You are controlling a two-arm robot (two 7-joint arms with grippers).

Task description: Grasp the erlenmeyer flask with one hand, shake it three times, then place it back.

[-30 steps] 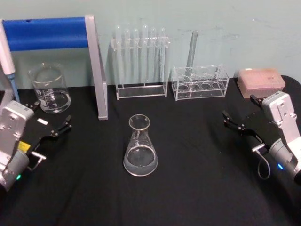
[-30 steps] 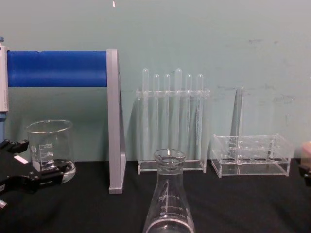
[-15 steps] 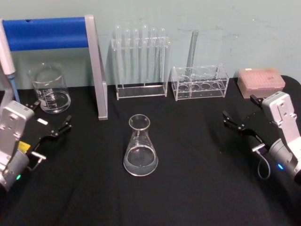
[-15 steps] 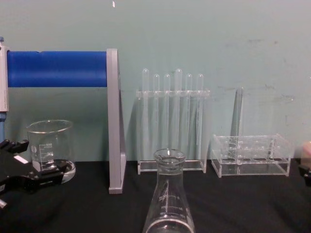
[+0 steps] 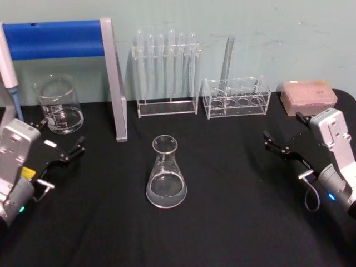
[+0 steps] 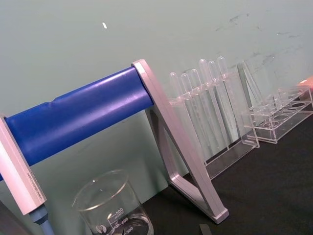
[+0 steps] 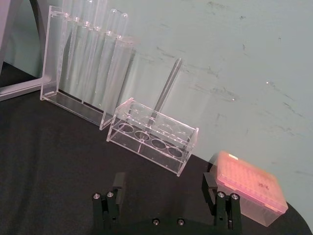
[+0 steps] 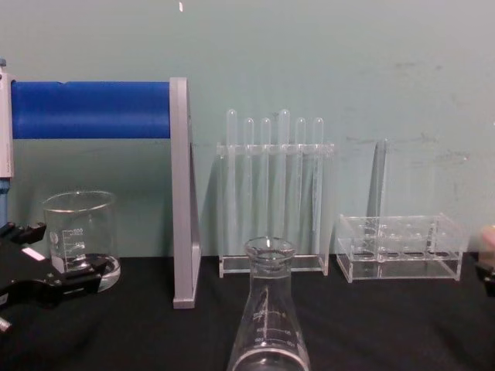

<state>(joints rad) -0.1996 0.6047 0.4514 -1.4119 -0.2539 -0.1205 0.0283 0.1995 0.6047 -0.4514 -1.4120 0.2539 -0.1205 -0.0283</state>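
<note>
Nothing is seen to have shifted since the earlier frames. One erlenmeyer flask (image 5: 166, 173) is stood upright mid-counter (image 5: 233, 211), untouched. The left end effector (image 5: 60, 135), beside one beaker (image 5: 58, 105), and the right end effector (image 5: 283, 129) are held spread, well apart from it. Six test tubes (image 5: 167, 61) are counted in the far rack (image 5: 167, 107).

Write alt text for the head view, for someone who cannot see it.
An erlenmeyer flask with a little clear liquid stands upright and untouched in the middle of a black table. The left gripper and the right gripper rest well apart from it at either side, fingers open. Behind stand a beaker, a test tube rack and a pink box.
</note>
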